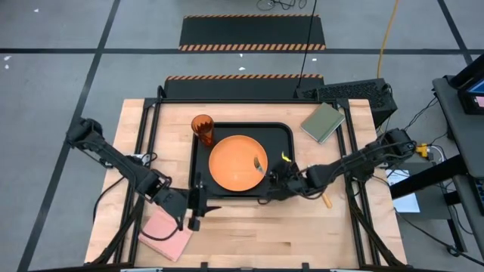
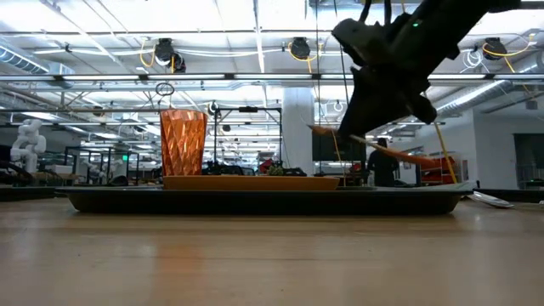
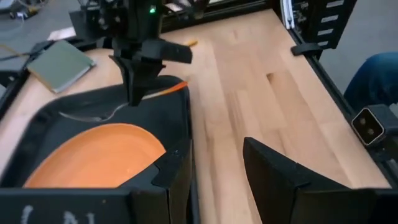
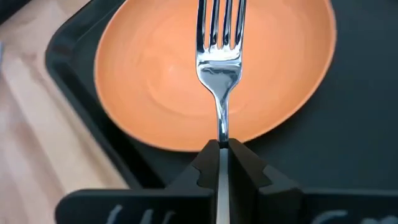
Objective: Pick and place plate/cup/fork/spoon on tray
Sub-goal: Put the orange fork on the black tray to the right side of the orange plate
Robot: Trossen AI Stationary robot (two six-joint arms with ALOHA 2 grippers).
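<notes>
A: Where is the right hand (image 1: 277, 180)?

B: It hangs over the tray's (image 1: 281, 133) right front part, its fingers (image 4: 205, 169) clamped on the fork (image 4: 219, 74). The metal neck runs up between them, and the tines reach out over the face of the plate (image 1: 237, 163). In the low view the fork is clear of the tray, tilted, its orange handle sloping down to the right.

A: And the plate?

B: It lies flat in the middle of the black tray. The cup (image 1: 202, 128) stands upright at the tray's far left corner, just beside the plate.

A: What about the spoon (image 1: 327, 200)?

B: A slim orange handle lies on the tabletop (image 1: 302, 234) right of the tray, beside the right arm; its bowl is hidden.

A: The left hand (image 1: 200, 214)?

B: It hangs high at the tray's near left corner, fingers spread apart and gripping nothing.

A: Anything else on the tabletop?

B: A pink flat block (image 1: 166, 235) lies near the left front edge, and an olive-green flat block (image 1: 323, 122) lies at the far right, beyond the tray.
</notes>
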